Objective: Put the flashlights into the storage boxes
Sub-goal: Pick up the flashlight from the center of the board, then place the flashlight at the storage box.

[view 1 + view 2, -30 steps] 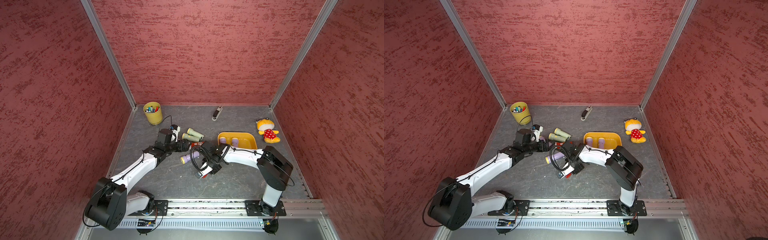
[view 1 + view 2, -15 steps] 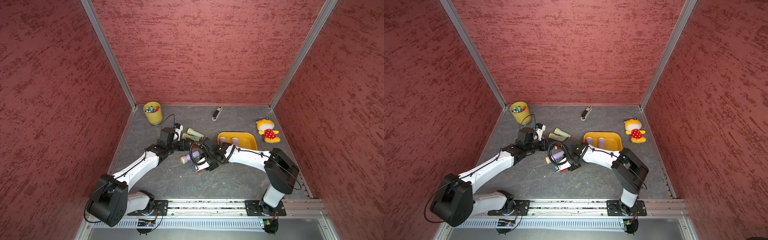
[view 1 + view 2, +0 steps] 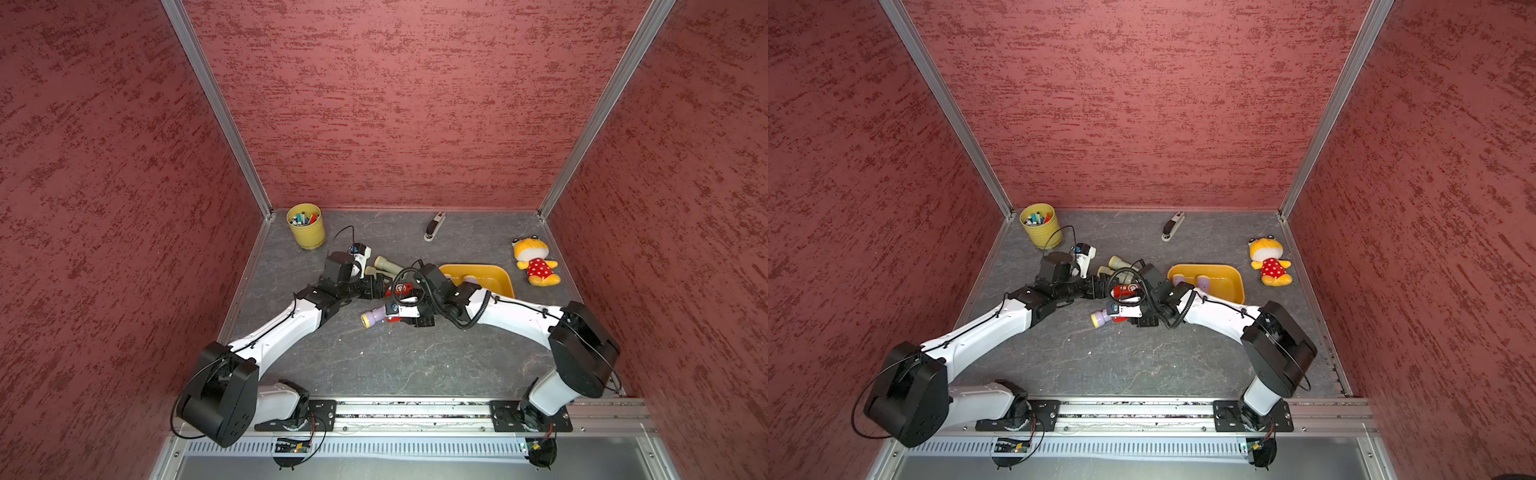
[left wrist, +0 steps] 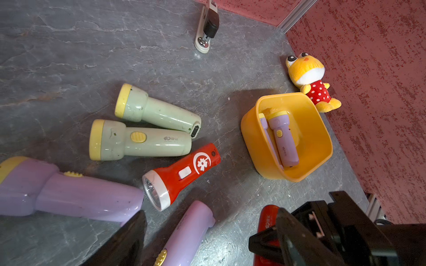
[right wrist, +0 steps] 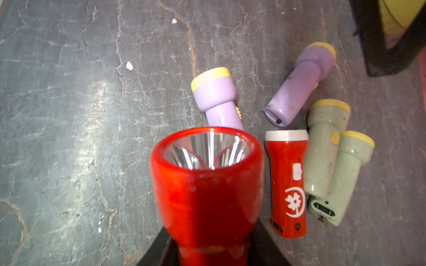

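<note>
My right gripper (image 5: 212,253) is shut on a red flashlight (image 5: 207,184), held just above the table with its lens facing up toward the wrist camera; it also shows in a top view (image 3: 392,319). My left gripper (image 4: 211,221) is open over a lilac flashlight (image 4: 184,235) and touches nothing. Beside it lie another lilac flashlight (image 4: 69,195), a second red flashlight (image 4: 182,175) and two pale green flashlights (image 4: 156,112) (image 4: 138,140). The orange-yellow storage box (image 3: 494,278) stands to the right with two lilac flashlights (image 4: 283,138) inside.
A yellow cup of pens (image 3: 306,226) stands in the back left corner. A small stapler (image 3: 434,226) lies near the back wall. A plush toy (image 3: 534,262) sits right of the box. Red walls close three sides, and a rail runs along the front.
My right gripper, holding the red flashlight, has moved away from the front edge toward the pile. My left gripper has edged right toward the same pile, still open.
</note>
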Tool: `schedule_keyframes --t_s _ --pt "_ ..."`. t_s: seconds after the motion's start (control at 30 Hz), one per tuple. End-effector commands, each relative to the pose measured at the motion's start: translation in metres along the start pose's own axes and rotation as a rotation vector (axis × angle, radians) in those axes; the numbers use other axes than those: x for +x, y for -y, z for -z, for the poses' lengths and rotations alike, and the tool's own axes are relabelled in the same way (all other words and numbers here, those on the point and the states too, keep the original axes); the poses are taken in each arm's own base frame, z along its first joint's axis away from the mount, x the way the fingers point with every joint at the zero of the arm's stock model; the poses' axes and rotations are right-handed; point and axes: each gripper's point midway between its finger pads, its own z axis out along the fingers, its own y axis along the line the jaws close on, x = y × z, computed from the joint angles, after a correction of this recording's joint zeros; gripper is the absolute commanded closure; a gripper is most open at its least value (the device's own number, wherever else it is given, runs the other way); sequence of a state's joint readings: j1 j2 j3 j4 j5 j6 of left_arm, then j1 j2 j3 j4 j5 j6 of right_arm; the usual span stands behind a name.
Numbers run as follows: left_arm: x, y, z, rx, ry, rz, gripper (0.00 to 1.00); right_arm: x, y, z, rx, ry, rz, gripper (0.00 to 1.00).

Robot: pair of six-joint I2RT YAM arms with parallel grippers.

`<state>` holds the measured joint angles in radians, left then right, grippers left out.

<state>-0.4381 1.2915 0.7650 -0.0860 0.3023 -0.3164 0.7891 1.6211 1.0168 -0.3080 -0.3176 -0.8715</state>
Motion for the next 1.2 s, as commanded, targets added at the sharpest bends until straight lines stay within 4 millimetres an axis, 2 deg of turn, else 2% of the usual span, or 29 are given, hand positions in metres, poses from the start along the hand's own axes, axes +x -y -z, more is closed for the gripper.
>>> schedule_keyframes --t_s 0.0,0.23,0.43,0.47,0.57,0.83,1.03,1.17 --pt "-0.019 0.007 0.002 0.004 0.055 -0.041 0.12 -0.026 0.018 0.015 0.052 0.147 -0.119 0.65" --pt "-0.031 0.016 -0.002 0.025 0.088 -0.057 0.12 -0.03 0.047 0.039 0.13 0.262 -0.367 0.65" --pt "-0.04 0.03 -0.015 0.057 0.097 -0.087 0.12 -0.014 0.078 0.07 0.217 0.341 -0.603 0.66" --pt "-0.042 0.032 -0.018 0.063 0.096 -0.092 0.12 -0.015 0.085 0.083 0.244 0.371 -0.633 0.66" --pt "-0.045 0.04 -0.025 0.083 0.101 -0.106 0.12 -0.003 0.099 0.101 0.295 0.401 -0.743 0.66" --pt "-0.041 0.073 -0.051 0.137 0.074 -0.173 0.12 0.047 0.126 0.137 0.405 0.414 -1.069 0.67" --pt "-0.031 0.093 -0.072 0.199 0.027 -0.178 0.12 0.102 0.127 0.16 0.526 0.386 -1.27 0.68" --pt "-0.023 0.104 -0.086 0.229 -0.011 -0.178 0.12 0.149 0.119 0.173 0.638 0.315 -1.427 0.67"
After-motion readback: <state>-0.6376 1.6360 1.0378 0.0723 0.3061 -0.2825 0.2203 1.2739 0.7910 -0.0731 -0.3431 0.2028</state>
